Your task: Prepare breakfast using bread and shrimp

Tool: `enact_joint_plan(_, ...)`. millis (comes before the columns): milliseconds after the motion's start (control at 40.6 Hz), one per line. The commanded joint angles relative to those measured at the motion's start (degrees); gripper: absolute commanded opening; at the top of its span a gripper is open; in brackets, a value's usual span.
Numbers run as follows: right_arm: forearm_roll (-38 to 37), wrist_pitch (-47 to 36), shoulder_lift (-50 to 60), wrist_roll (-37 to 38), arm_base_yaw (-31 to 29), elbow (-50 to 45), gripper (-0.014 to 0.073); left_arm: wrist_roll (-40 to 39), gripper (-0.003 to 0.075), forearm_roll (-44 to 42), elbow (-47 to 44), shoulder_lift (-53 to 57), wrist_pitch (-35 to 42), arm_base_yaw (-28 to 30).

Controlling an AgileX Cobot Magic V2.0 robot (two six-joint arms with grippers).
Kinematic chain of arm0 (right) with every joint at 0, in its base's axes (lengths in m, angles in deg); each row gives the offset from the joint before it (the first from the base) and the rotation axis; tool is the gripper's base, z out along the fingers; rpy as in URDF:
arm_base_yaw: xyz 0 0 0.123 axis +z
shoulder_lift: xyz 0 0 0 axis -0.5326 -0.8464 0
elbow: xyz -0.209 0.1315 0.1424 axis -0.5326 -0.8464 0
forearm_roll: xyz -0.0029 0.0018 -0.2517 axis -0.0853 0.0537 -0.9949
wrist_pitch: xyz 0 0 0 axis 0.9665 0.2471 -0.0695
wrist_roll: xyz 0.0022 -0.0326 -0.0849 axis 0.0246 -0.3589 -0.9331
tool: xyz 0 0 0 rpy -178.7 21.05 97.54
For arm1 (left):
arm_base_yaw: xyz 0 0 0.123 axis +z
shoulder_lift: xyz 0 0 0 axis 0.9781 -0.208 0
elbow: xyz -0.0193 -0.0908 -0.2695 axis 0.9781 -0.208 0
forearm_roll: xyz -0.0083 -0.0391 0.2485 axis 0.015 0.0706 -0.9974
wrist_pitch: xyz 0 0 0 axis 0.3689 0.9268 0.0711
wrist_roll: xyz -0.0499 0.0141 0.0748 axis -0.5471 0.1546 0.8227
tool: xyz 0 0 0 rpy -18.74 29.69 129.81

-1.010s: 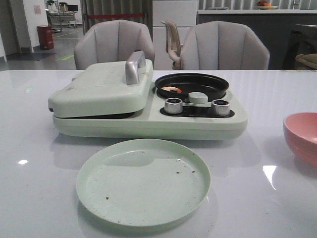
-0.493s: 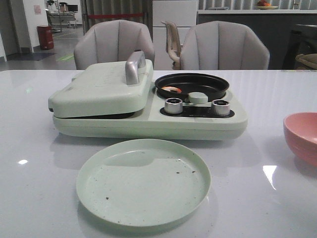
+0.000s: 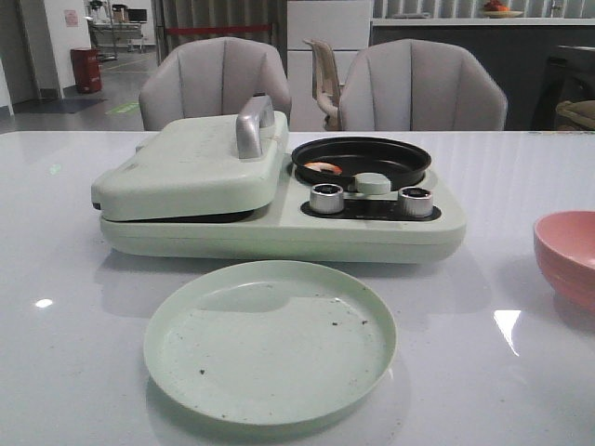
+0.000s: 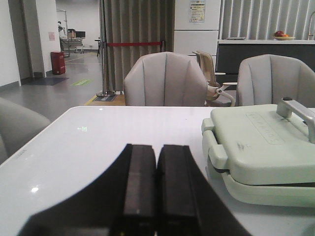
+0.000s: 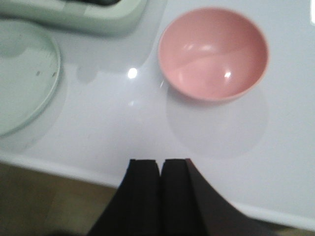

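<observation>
The shrimp (image 3: 321,167), small and pinkish-orange, lies in the round black pan (image 3: 362,159) of the pale green breakfast maker (image 3: 279,228). The maker's hinged lid (image 3: 191,169) is down on the left side, and no bread shows in any view. An empty pale green plate (image 3: 270,340) sits in front of the maker. My left gripper (image 4: 156,162) is shut with nothing in it, left of the maker (image 4: 263,147) above the table. My right gripper (image 5: 161,167) is shut and empty, at the table's near edge, short of the pink bowl (image 5: 213,53).
The pink bowl (image 3: 567,255) stands at the table's right side. Two silver knobs (image 3: 326,198) sit on the maker's front panel, and a metal handle (image 3: 251,125) rises from its lid. Grey chairs (image 3: 216,82) line the far edge.
</observation>
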Motion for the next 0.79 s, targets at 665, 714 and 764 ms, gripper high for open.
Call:
enact_joint_plan(665,0.7,-46.2,26.4,-0.1,-5.1,-27.7,0.0034,0.0,0.0099,0.5,-0.4,1.2,5.2,0.0)
enact_joint_plan(714,0.7,-46.2,26.4,-0.1,-5.1,-27.7,0.0034,0.0,0.0099,0.5,-0.4,1.2,5.2,0.0)
enact_joint_plan(764,0.7,-46.2,26.4,-0.1,-5.1,-27.7,0.0034,0.0,0.0099,0.5,-0.4,1.2,5.2,0.0)
